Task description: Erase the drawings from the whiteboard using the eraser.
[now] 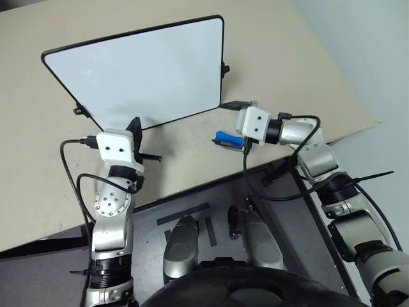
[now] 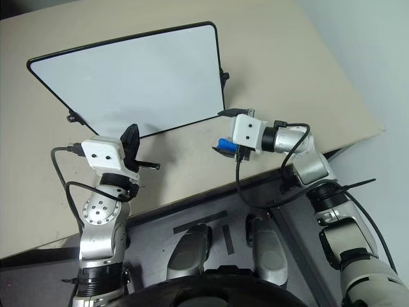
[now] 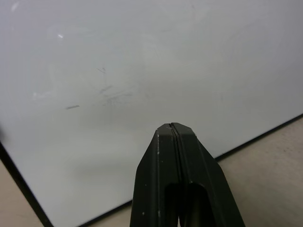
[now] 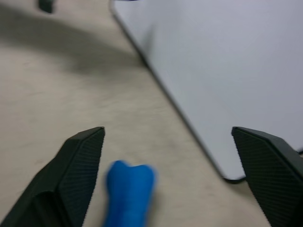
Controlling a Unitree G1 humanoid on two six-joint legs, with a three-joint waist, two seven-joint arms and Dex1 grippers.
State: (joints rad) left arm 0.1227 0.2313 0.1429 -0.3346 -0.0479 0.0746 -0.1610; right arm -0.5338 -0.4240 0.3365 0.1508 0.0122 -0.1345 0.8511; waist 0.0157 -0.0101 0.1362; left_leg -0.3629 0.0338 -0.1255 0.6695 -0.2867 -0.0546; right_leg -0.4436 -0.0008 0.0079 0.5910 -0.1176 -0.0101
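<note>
- The large white rectangular whiteboard (image 1: 144,73) with its thin black frame and rounded corners stands tilted up on the beige table (image 1: 307,70). Its surface looks clean: no red marker drawing can be seen, only faint grey smudges in the left wrist view.
- The small bright blue bone-shaped eraser (image 1: 227,138) lies on the table just beside the board's near right corner, off the board itself.
- The right gripper (image 4: 173,161) has its two black fingers spread wide. The eraser sits low between them, nearer one finger, and no finger is pressing on it, so the grip holds nothing.
- The left gripper (image 1: 134,132) has its fingers pressed together, empty, and hovers at the board's near edge, pointing at the white surface.
- Judged from this, the wiping appears done and the step in hand is putting the eraser down beside the board.
- The next move likely calls for drawing the right arm clear without nudging the eraser, then checking the board for any leftover ink. If a trace turns up, the open fingers would need to close around the eraser's narrow waist again.
</note>
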